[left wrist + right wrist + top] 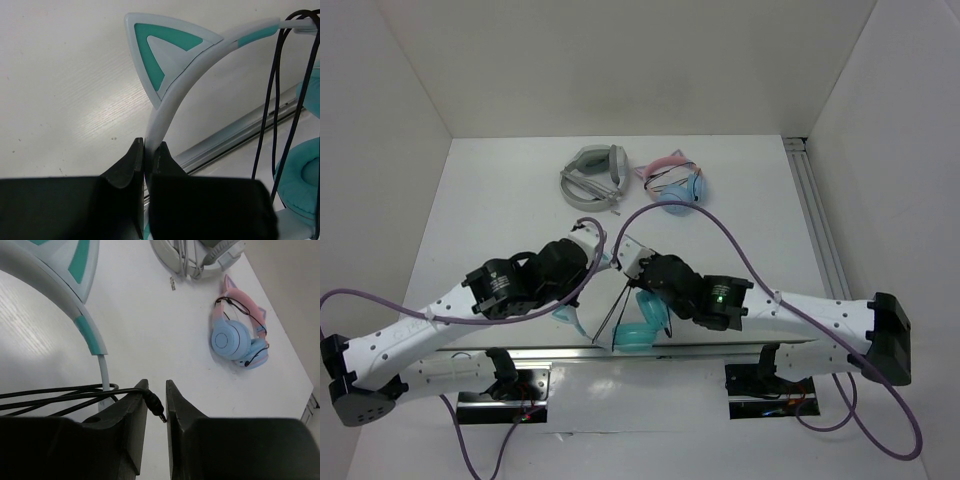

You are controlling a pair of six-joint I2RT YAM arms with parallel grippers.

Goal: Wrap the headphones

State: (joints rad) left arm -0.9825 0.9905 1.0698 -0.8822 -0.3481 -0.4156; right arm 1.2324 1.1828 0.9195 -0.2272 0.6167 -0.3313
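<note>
As left gripper (147,150) clamps — headphones (172,86) arc smoothly

Both arms come in from the near edge and lean toward each other: the white left arm (430,325) angles far-right and the white right arm (810,315) angles far-left, so the black wrists end up close together around mid-table. The left black two-finger gripper (145,150) is clamped tight on the pale headband of the teal cat-ear headphones (170,100). The right black two-finger gripper (156,390) has a narrow gap between its jaws. The plug end of the thin black cable (50,392) sits in that gap, but I can't tell if it's actually pinched.
</note>
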